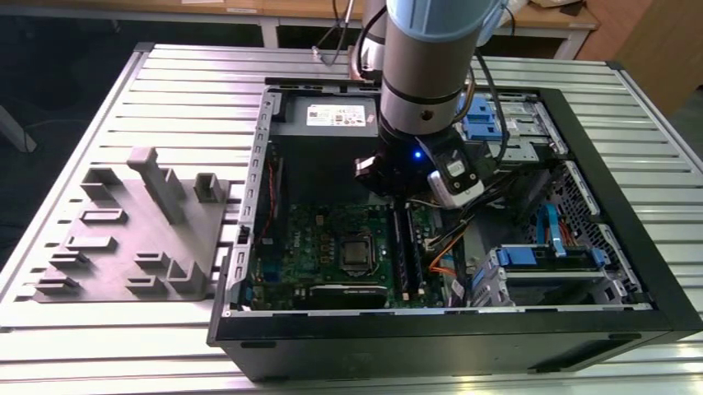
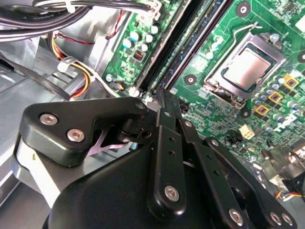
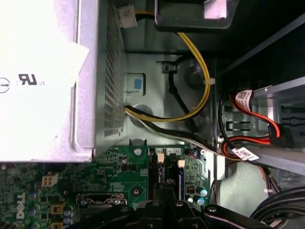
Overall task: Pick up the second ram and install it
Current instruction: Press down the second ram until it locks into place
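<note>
Risk as judged: uneven seating, since the gripper [image 1: 409, 206] bears on only the 12 o'clock end of the motherboard slot rails [image 1: 404, 251], so the far end may ride up or a latch stay open. Its jaws are drawn together in the second wrist view, with nothing visibly pinched between them. The second ram [image 2: 190, 43] appears to lie edge-up between those rails, running toward 6 o'clock from the gripper tip in the exterior view; orange cables [image 1: 439, 265] sit near at 3 o'clock.
</note>
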You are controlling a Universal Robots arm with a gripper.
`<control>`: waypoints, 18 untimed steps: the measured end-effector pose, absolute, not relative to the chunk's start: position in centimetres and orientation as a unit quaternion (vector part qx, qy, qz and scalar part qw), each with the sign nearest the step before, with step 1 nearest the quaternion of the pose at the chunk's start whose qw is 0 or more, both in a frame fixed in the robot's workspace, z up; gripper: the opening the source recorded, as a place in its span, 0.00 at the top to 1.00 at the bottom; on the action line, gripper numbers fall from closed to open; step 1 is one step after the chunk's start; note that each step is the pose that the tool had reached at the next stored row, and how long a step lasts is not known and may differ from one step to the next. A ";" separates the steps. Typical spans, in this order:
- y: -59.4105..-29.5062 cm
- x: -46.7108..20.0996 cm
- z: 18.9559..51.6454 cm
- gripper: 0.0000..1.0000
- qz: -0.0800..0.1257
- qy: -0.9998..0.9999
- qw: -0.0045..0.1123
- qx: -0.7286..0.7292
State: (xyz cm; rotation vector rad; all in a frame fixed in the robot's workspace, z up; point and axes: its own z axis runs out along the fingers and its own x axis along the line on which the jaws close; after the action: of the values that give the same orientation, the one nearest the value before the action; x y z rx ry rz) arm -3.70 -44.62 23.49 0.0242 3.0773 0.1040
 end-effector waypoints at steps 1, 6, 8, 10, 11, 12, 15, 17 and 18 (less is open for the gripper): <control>-44.6 -3.7 23.4 0.93 0.034 0.999 0.031 0.008; -44.4 -3.7 23.1 0.93 0.034 0.999 0.031 0.008; -44.4 -3.7 23.1 0.93 0.034 0.999 0.031 0.008; -44.4 -3.7 23.1 0.93 0.034 0.999 0.031 0.008; -44.4 -3.7 23.1 0.93 0.034 0.999 0.031 0.008; -44.3 -3.7 23.1 0.93 0.034 0.999 0.031 0.008; -44.3 -3.7 23.0 0.93 0.034 0.999 0.031 0.008; -44.3 -3.7 22.6 0.93 0.034 0.999 0.031 0.008; -44.3 -3.7 22.5 0.93 0.034 0.999 0.031 0.008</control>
State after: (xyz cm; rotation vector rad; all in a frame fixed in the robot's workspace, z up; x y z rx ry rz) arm -3.68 -44.25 22.47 0.0242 3.0773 0.1050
